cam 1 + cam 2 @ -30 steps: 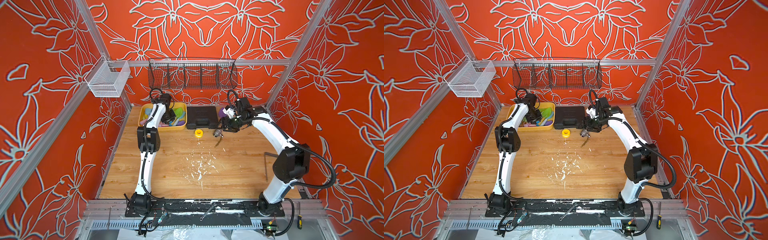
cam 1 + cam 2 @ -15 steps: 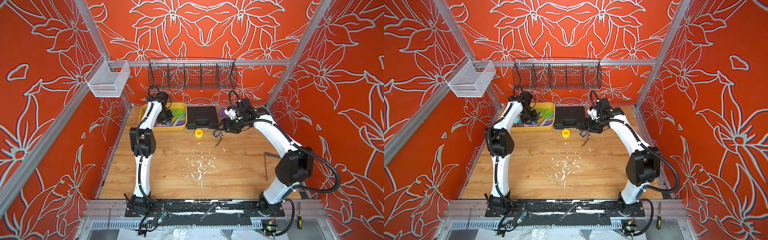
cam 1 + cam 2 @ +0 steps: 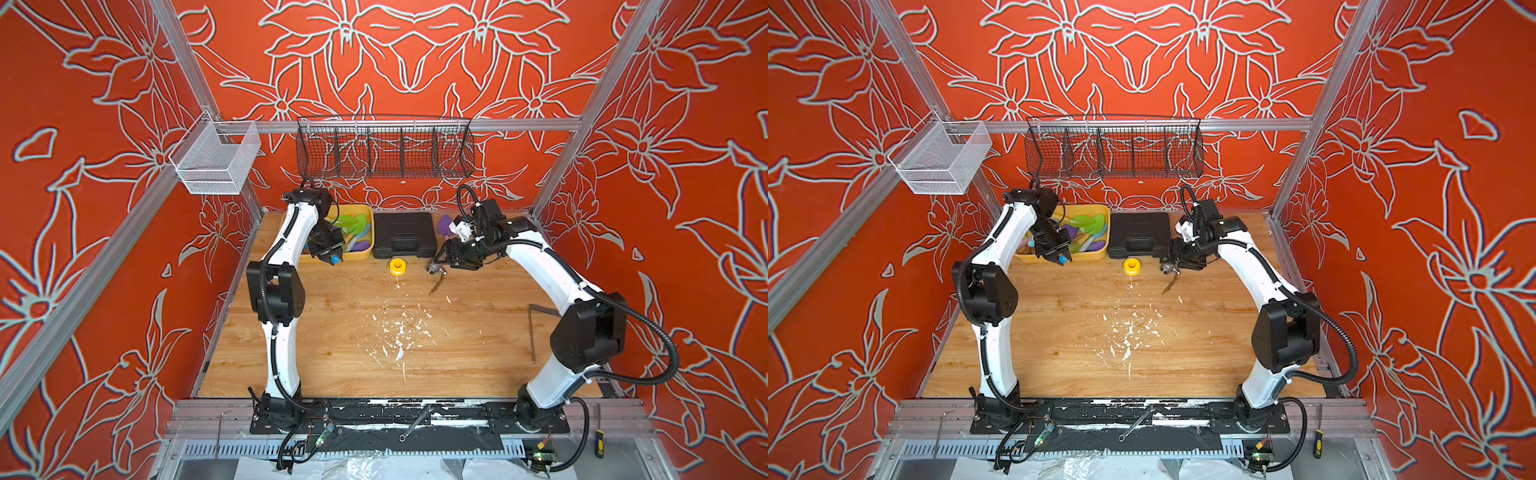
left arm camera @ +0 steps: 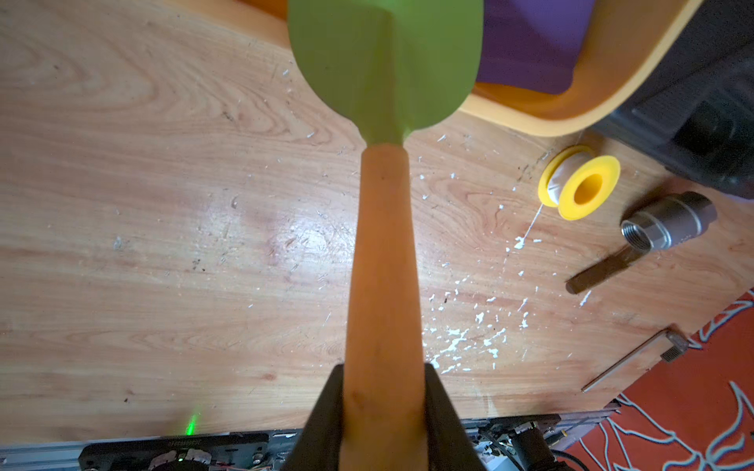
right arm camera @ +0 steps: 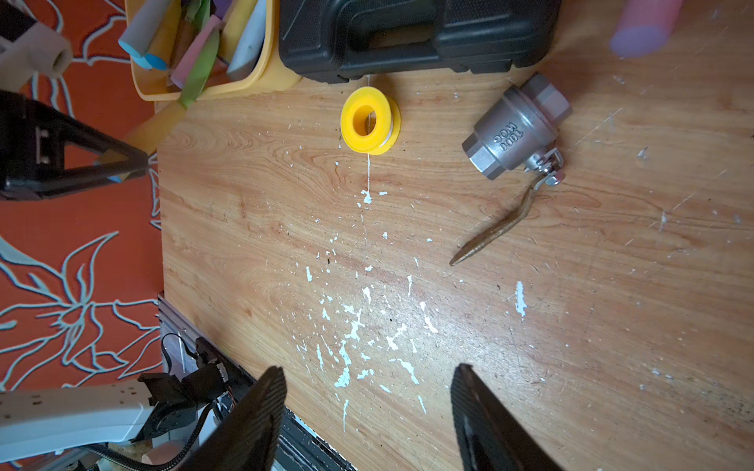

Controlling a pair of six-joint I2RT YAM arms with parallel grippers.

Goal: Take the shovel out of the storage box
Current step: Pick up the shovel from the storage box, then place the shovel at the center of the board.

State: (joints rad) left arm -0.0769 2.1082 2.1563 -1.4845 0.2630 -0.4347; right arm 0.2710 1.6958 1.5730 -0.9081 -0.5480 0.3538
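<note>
My left gripper (image 4: 383, 367) is shut on the orange handle of the shovel (image 4: 383, 244); its green blade (image 4: 383, 61) reaches back over the rim of the yellow storage box (image 4: 571, 110). In both top views the left gripper (image 3: 329, 252) (image 3: 1054, 254) hangs at the front rim of the storage box (image 3: 365, 254) (image 3: 1096, 257), at the back left of the table. The right wrist view shows the handle (image 5: 163, 122) slanting out of the box (image 5: 261, 77). My right gripper (image 5: 369, 369) (image 3: 446, 259) stands open over bare wood near a metal valve.
Several other coloured tools (image 3: 353, 224) lie in the box. A black tool case (image 3: 404, 235) stands beside it, with a yellow tape roll (image 3: 397, 266) and metal valve (image 3: 434, 269) in front. An L-shaped key (image 3: 532, 328) lies right. Wire baskets (image 3: 384, 147) hang on the back wall.
The left gripper has drawn back from inside the box to its front rim, bringing the shovel with it, and its elbow has swung left. The right arm has barely moved.
</note>
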